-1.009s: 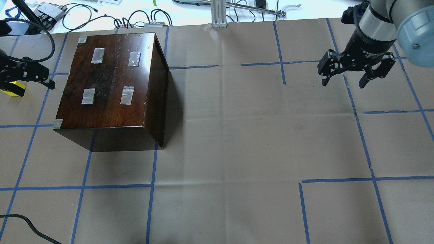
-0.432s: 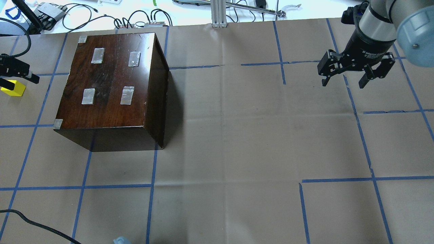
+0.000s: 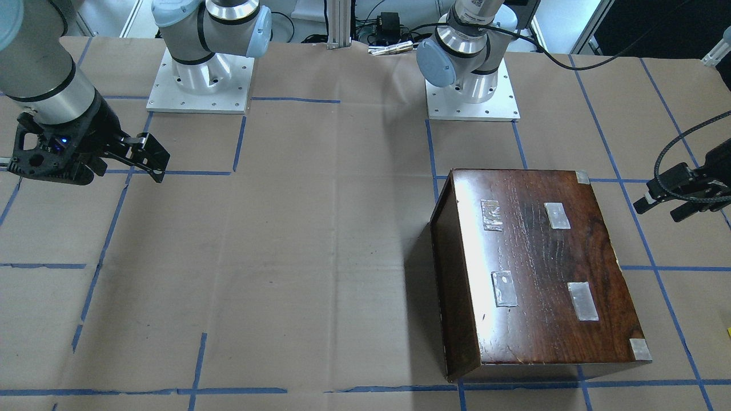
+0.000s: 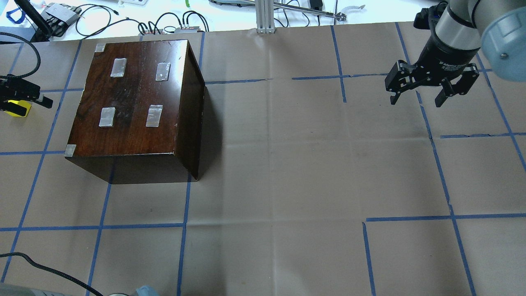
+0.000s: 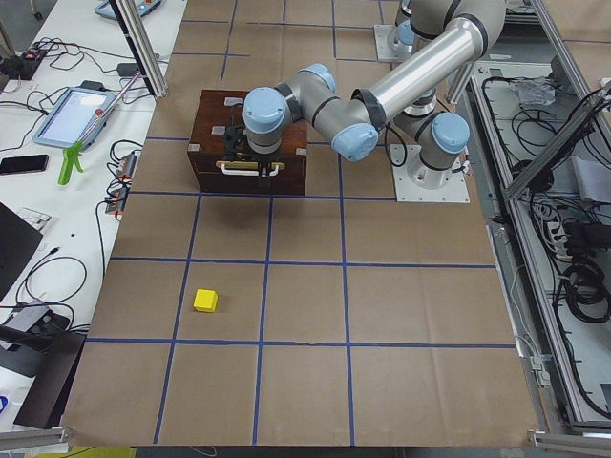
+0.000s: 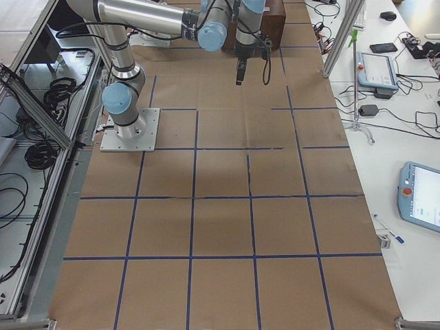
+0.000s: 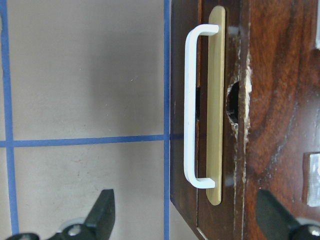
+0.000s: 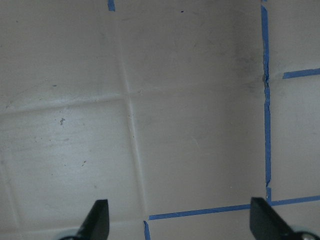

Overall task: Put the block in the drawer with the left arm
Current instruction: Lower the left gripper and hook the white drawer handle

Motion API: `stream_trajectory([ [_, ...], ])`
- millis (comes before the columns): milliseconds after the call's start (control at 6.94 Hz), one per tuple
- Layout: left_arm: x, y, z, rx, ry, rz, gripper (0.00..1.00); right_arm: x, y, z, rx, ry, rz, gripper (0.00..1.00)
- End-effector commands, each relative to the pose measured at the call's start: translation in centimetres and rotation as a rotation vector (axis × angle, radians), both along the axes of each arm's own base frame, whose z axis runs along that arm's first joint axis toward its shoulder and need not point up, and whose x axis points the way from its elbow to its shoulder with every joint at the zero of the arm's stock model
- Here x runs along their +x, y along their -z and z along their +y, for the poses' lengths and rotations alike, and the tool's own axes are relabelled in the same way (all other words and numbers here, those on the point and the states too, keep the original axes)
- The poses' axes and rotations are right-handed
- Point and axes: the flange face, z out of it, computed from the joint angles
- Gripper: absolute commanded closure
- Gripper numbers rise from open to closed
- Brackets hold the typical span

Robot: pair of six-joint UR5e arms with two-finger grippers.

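The yellow block (image 5: pixel 205 300) lies on the paper in front of the dark-brown box (image 4: pixel 135 98), apart from it; in the overhead view the block (image 4: pixel 17 109) is partly hidden under my left gripper. The drawer is closed. Only its dark front panel (image 7: pixel 231 65) with a white handle (image 7: pixel 191 105) shows. My left gripper (image 4: pixel 24 94) is open and empty. It hovers in front of the drawer front, and its fingertips (image 7: pixel 102 212) straddle the lower end of the handle. My right gripper (image 4: pixel 417 100) is open and empty, far away on the other side of the table.
The box top carries several grey tape patches (image 4: pixel 154 115). Cables and devices (image 4: pixel 61 14) lie beyond the table's far edge. A black cable (image 4: pixel 37 269) crosses the near left corner. Both arm bases (image 3: pixel 473 85) stand on the robot's side of the table.
My left gripper has drawn back toward the view's left edge, away from the box, then eased slightly right. The block and the right arm have not moved.
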Motion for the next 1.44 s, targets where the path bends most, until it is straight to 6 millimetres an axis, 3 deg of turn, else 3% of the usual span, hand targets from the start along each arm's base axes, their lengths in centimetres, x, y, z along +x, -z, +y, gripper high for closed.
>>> stream_trajectory([
  [0,0.0,2.4,-0.8,0.027,0.009,0.022,0.01,0.0,0.1,0.0,0.001,-0.001,0.0,0.0],
  [577,0.4,6.6,-2.5,0.058,0.055,0.052,0.01,0.0,-0.1,0.0,-0.002,0.001,0.0,0.0],
  [865,-0.3,7.7,-3.8,0.053,0.081,0.045,0.01,0.0,0.1,0.0,0.001,-0.001,0.0,0.0],
  [1297,0.3,9.4,-4.7,0.057,0.084,0.047,0.01,0.0,0.0,0.0,0.0,-0.001,0.0,0.0],
])
